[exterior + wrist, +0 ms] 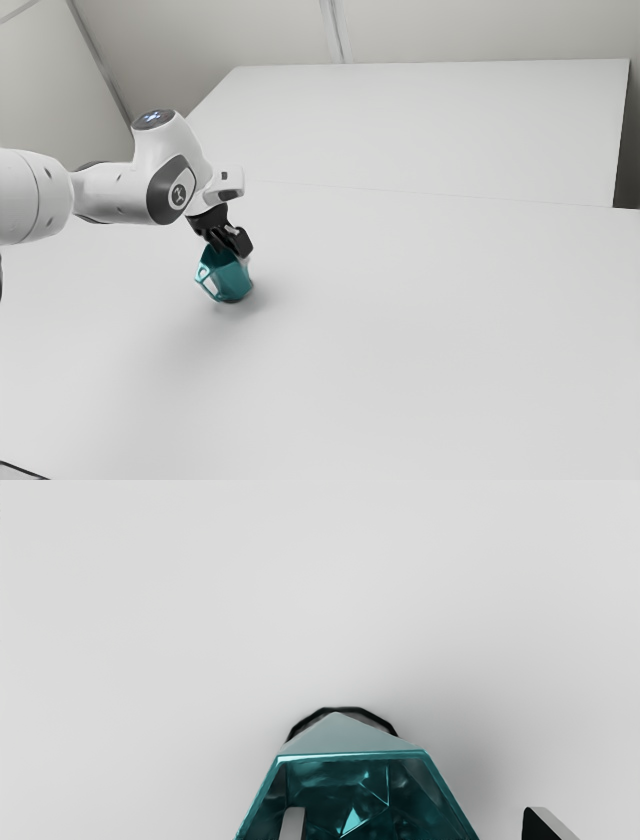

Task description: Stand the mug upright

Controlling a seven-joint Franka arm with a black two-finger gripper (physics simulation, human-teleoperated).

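Rounded white arm [113,192], dark grey joint covers [161,188], pale emblem [180,195], black hand [232,250]

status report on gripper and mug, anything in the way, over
Gripper open, one finger at the mouth of the mug, the other outside. Mug looks base down; standing flat, cannot tell. Possible snag: finger at the mouth.

The mug [234,279] is on the table [420,340], below the jaws — its handle [204,282] toward the exterior view's left.

White, rounded Franka arm [115,192], gripper end down.
In from the exterior view's left; black two-finger gripper [234,246] slants below the wrist [176,180], fingers [293,825] standing well apart.
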